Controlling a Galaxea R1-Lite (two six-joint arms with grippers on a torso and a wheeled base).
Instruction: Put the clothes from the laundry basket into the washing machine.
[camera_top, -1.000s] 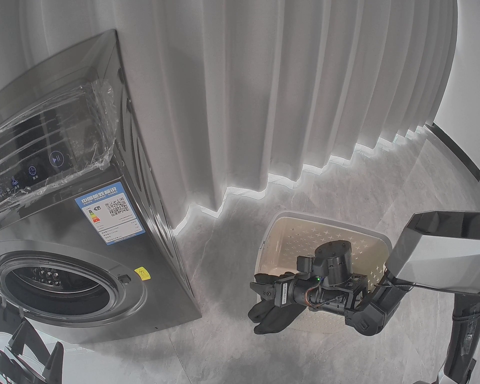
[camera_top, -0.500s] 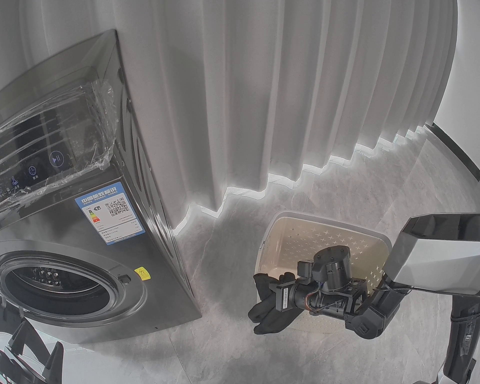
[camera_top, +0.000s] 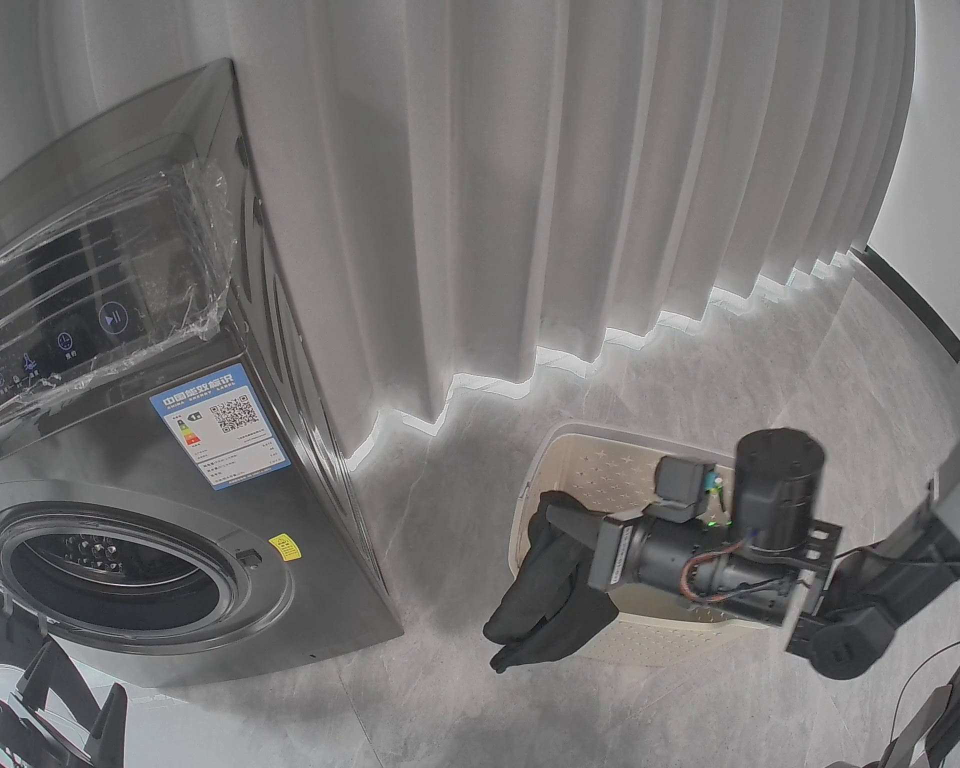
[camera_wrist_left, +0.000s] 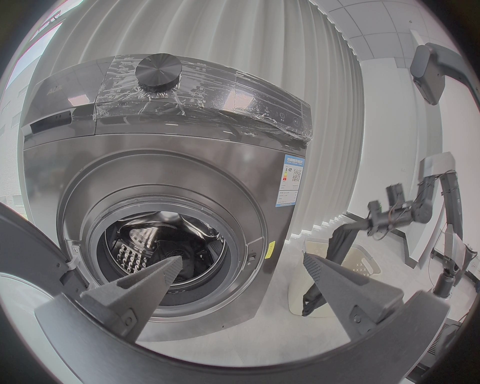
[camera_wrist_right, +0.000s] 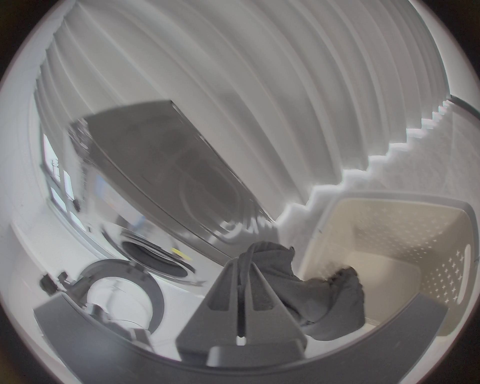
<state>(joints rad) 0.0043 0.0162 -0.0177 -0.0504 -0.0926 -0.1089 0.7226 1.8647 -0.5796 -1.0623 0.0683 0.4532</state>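
Dark garment (camera_top: 545, 592) in right claw (camera_top: 558, 517)

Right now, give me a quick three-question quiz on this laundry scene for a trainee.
1. True or false: the right gripper is shut on a dark garment.
2. The washer door is: A) open, B) shut, C) taken off and lying in the basket.
3. Fill in: the left gripper is ___ and holds nothing.
Key: 1 true; 2 A; 3 open.
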